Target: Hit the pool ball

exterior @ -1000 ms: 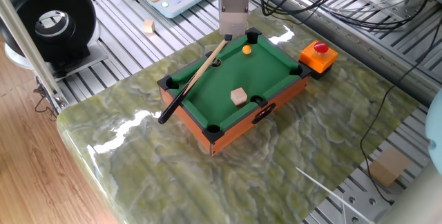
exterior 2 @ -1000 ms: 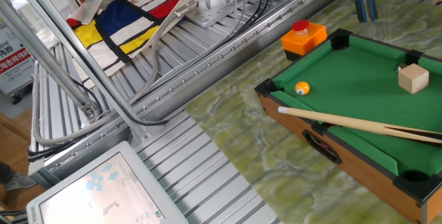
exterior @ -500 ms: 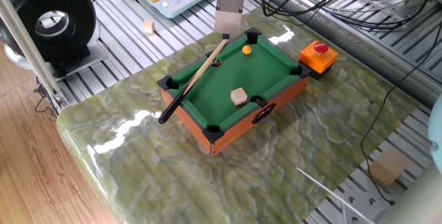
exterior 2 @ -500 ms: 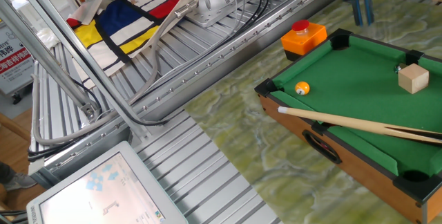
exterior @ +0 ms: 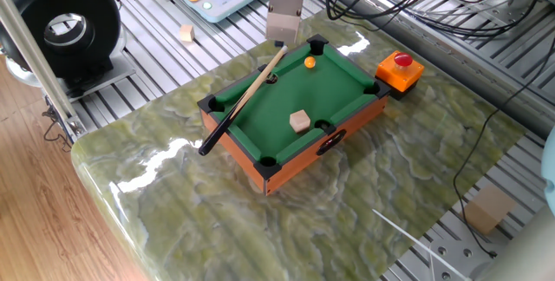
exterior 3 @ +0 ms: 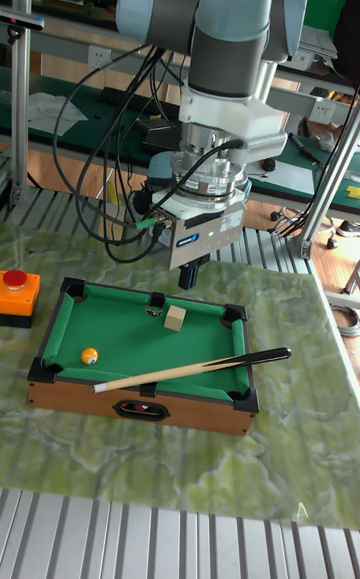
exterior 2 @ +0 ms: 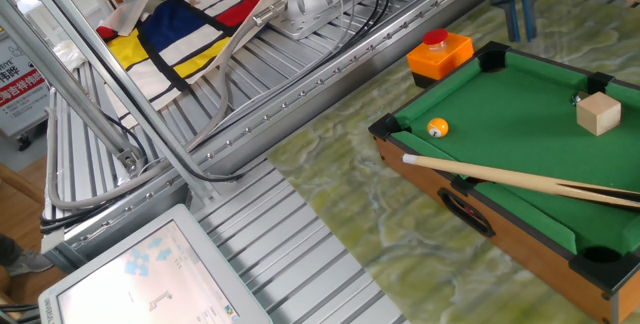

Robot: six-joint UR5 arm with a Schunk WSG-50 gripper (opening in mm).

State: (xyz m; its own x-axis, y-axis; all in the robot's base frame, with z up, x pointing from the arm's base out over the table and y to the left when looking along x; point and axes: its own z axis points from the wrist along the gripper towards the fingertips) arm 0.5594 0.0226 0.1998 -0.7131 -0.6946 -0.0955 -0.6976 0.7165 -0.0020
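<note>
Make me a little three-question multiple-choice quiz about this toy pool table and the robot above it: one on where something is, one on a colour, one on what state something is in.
1. Where does the wooden cube sit?
A. On the green felt
B. Inside a corner pocket
C. On top of the red button

2. What colour is the pool ball?
A. Black
B. Orange-yellow
C. White

3. How is the cue stick placed?
A. Held up by the gripper
C. Standing upright in a pocket
B. Lying across the pool table, butt end past the rail

Answers: 1 A, the cube rests on the felt near a side pocket. 2 B, it is a glossy orange-yellow. 3 B, the gripper hangs apart, above the far rail.
</note>
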